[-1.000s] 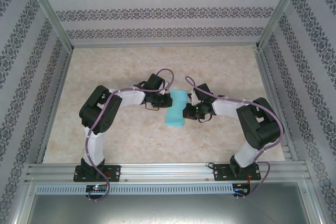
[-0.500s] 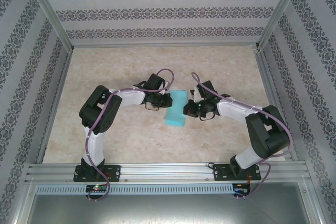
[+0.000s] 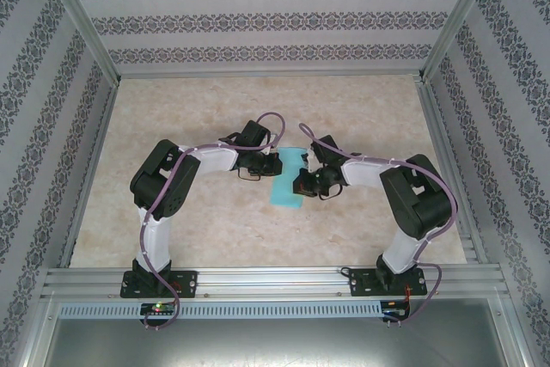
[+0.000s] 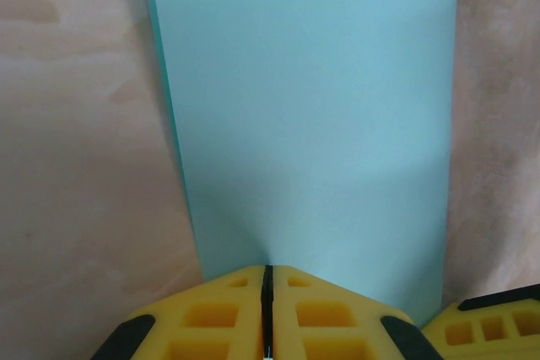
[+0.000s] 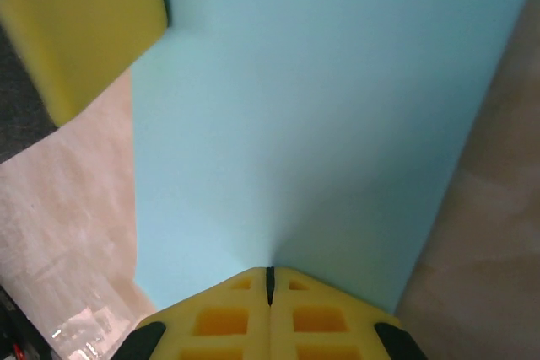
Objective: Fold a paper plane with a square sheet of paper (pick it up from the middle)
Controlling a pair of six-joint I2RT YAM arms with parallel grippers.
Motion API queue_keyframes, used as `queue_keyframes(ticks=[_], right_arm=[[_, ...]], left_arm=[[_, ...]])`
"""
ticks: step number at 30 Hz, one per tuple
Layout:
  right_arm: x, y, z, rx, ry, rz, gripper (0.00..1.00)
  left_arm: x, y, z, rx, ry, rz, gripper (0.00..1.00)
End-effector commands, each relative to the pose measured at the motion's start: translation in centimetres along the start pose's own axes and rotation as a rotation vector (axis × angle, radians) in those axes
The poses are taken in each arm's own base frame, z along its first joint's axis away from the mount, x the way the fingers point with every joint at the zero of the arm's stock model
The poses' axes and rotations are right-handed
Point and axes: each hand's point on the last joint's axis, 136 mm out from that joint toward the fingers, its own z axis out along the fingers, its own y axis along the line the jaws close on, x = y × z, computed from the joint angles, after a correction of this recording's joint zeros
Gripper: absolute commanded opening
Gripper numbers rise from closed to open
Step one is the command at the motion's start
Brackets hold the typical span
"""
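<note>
The turquoise square sheet of paper (image 3: 288, 180) lies on the table between both arms, doubled over into a narrow rectangle. A paper plane is out of view. My left gripper (image 3: 268, 167) meets the sheet's left edge. In the left wrist view its yellow jaws (image 4: 267, 269) are pressed together on the near edge of the paper (image 4: 312, 107), where a faint ridge starts at the tips. My right gripper (image 3: 301, 182) comes in from the right. Its jaws (image 5: 270, 271) are shut on the opposite edge of the paper (image 5: 321, 99).
The marbled tabletop (image 3: 198, 109) is bounded by aluminium rails and patterned walls (image 3: 258, 19). The right gripper's yellow finger (image 4: 489, 326) shows beside the sheet in the left wrist view. The left gripper's finger (image 5: 84, 31) shows in the right wrist view.
The right arm swung out and back, and its gripper has shifted a little left toward the left gripper. The visible paper strip looks slightly narrower. The left arm has stayed still.
</note>
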Motion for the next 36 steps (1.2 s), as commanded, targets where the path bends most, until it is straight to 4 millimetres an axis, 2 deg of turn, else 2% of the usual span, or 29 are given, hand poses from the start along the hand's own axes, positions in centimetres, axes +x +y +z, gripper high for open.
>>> queue_keyframes(ticks=[1,9,15,18,25,29,36], right_arm=[[3.1,-2.1,0.2,0.063,0.076,0.012,0.02],[6.5,-4.6,-0.6,0.134,0.120,0.033,0.01],[8.0,-5.4,-1.8,0.163,0.119,0.041,0.01],[6.8,-3.7,-2.7,0.123,0.074,0.027,0.01],[2.6,3.1,-4.6,-0.099,-0.060,0.005,0.01],[1.8,3.6,-3.5,-0.081,-0.036,-0.017,0.01],[2.4,1.3,-0.7,0.012,0.041,-0.027,0.01]], left_arm=[[7.1,7.0,2.2,-0.227,0.221,-0.080,0.11],[7.2,7.2,2.1,-0.235,0.226,-0.080,0.11],[7.3,7.2,2.1,-0.234,0.228,-0.078,0.11],[7.3,7.2,2.1,-0.234,0.231,-0.077,0.11],[7.2,7.1,1.9,-0.234,0.229,-0.072,0.11],[7.2,7.1,2.0,-0.229,0.229,-0.074,0.11],[7.2,7.1,2.0,-0.230,0.226,-0.072,0.11]])
